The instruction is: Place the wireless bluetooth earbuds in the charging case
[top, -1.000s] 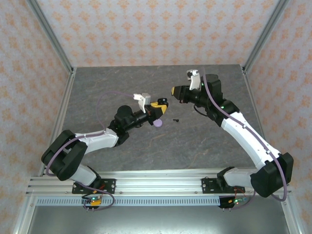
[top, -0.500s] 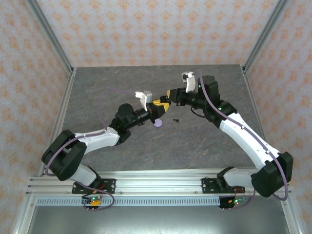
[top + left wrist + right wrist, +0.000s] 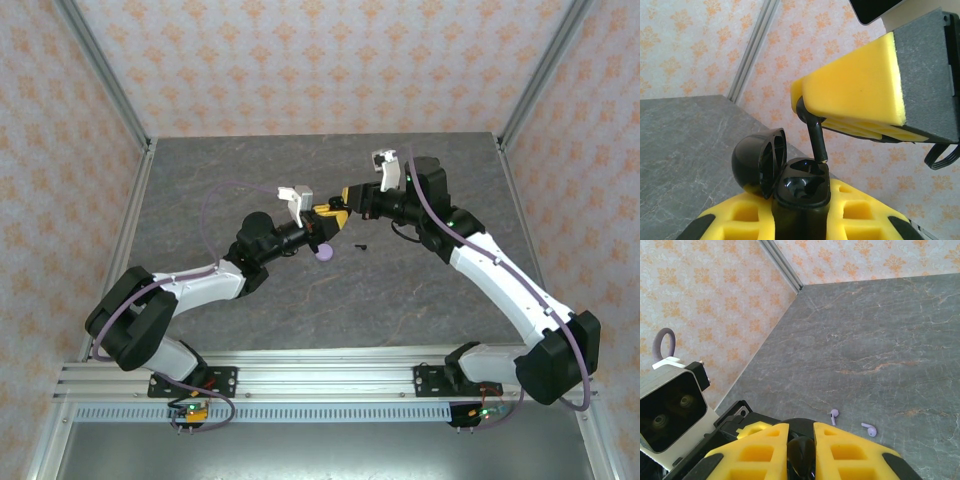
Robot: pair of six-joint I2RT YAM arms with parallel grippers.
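Barely begun, I judge: the left gripper point(image 3: 800, 220) clamps the open black charging case point(image 3: 801, 186) above the table's point(image 3: 890, 340) middle. The right gripper point(image 3: 800, 452) pinches a black earbud point(image 3: 815, 134), its stem tip at the case's rim, not yet seated. One lilac earbud point(image 3: 834, 415) and its twin point(image 3: 870, 428) lie loose on the table.

Left arm point(image 3: 200, 285) and right arm point(image 3: 500, 270) lean inward, jaws clamped, tips close together
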